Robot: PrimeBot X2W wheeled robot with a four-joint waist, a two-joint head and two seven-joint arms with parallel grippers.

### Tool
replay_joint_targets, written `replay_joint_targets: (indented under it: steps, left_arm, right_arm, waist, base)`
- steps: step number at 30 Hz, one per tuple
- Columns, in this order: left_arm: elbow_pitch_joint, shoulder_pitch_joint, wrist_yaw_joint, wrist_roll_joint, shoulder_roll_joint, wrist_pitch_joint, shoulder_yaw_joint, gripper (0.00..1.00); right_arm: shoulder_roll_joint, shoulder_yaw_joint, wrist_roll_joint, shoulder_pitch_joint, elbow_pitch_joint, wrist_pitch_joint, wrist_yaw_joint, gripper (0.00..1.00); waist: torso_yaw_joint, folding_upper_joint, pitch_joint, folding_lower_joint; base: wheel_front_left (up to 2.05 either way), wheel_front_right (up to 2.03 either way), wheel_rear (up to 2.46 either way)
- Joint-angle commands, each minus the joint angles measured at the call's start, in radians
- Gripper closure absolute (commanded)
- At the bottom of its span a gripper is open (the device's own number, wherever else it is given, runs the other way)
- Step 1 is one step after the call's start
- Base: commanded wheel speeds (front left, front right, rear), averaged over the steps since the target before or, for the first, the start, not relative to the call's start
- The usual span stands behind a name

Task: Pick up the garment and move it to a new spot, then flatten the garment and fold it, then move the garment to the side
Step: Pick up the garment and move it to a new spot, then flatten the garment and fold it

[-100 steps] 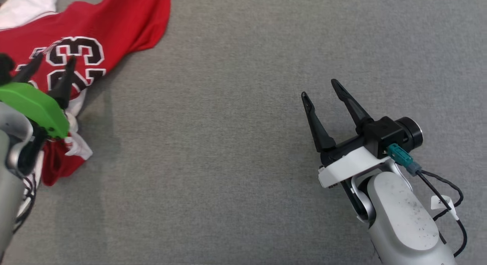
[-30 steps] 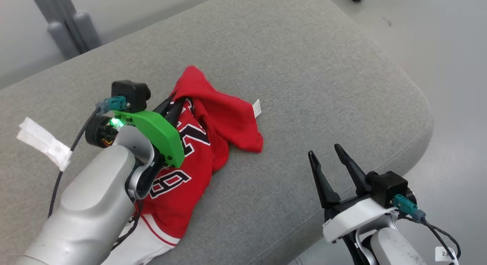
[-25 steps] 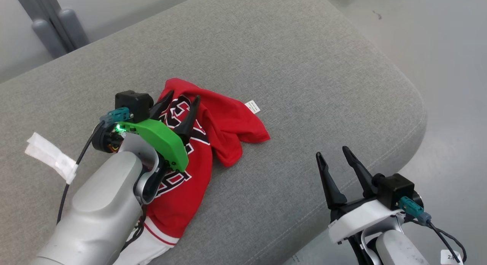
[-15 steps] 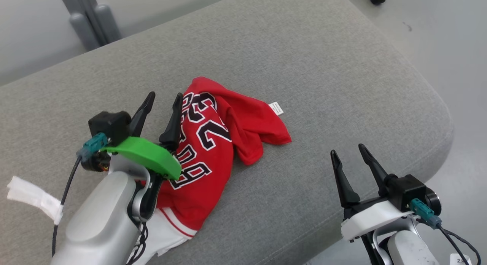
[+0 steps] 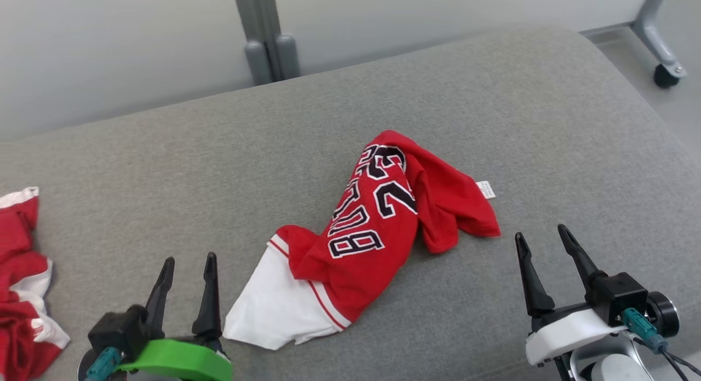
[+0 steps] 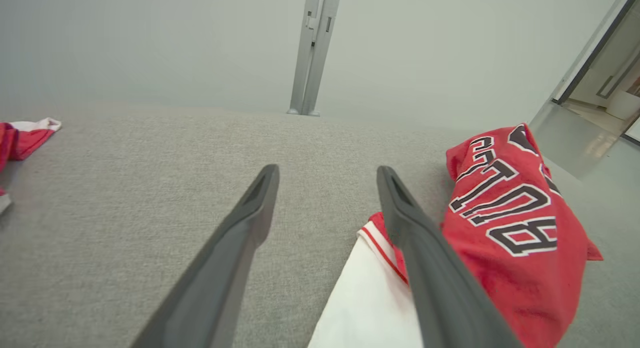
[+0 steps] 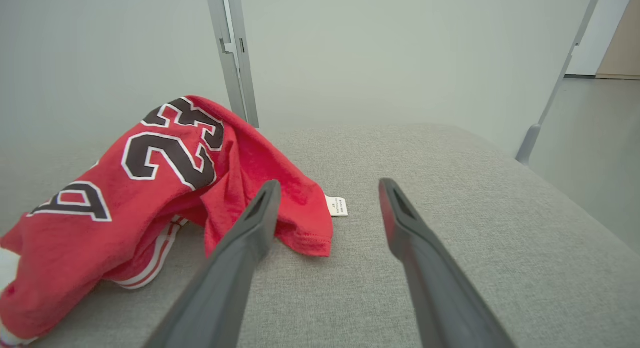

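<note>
Red garment [image 5: 372,249] lies crumpled (lettering up) on grey cushion [image 5: 219,167]

The right end effector [image 7: 328,183] holds its fingers [image 7: 240,258] wide apart above the grey cushion [image 7: 475,228]. The crumpled red garment [image 7: 150,188] lies to its left, hem passing behind the left finger. A white tag [image 7: 337,206] sits ahead between the fingers.

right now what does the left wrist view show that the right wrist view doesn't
Left wrist view, not the right: the open left gripper, a second red and white garment at the far left edge, and a doorway. Right wrist view, not the left: the open right gripper and the small white care label. Both: the crumpled red jersey with black lettering, the grey fabric cushion and the grey upright post.
</note>
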Motion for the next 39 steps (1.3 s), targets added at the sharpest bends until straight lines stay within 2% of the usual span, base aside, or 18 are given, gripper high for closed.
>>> replay_joint_targets:
  steps: [1,10,18,32,35,39]
  left_arm:
    - [-0.005,0.044,-0.013,0.028,-0.016,-0.003,0.028,0.0]
    - [-0.018,0.229,-0.12,0.165,-0.134,-0.003,0.238,0.0]
    - [-0.011,0.25,-0.172,0.214,-0.167,-0.003,0.301,0.0]
    - [0.022,0.218,-0.185,0.178,-0.172,-0.003,0.288,0.0]
    - [0.052,0.178,-0.186,0.202,-0.173,-0.003,0.228,0.0]
    - [0.15,0.079,-0.186,0.173,-0.163,0.016,0.11,0.0]
  right_arm:
    - [-0.002,-0.005,-0.008,0.02,0.002,-0.003,-0.001,0.0]
    - [0.003,0.01,-0.027,0.051,0.047,-0.003,-0.001,0.0]
    - [0.01,0.027,-0.017,0.065,0.088,-0.003,-0.001,0.0]
    - [0.016,0.046,-0.011,0.047,0.106,-0.003,-0.001,0.0]
    - [0.016,0.053,-0.011,0.034,0.104,-0.003,-0.001,0.0]
    - [0.014,0.073,-0.013,0.014,0.102,-0.003,-0.001,0.0]
  waist:
    - [0.115,-0.0001,-0.075,0.0]
    - [0.165,-0.0001,-0.118,0.0]
    - [0.184,-0.0001,-0.131,0.0]
    - [0.152,-0.0001,-0.121,0.0]
    - [0.14,-0.0001,-0.111,0.0]
    - [0.111,-0.0001,-0.095,0.0]
  base:
    - [0.0,0.0,0.0]
    - [0.0,0.0,0.0]
    - [0.0,0.0,0.0]
    - [0.0,0.0,0.0]
    - [0.0,0.0,0.0]
    - [0.0,0.0,0.0]
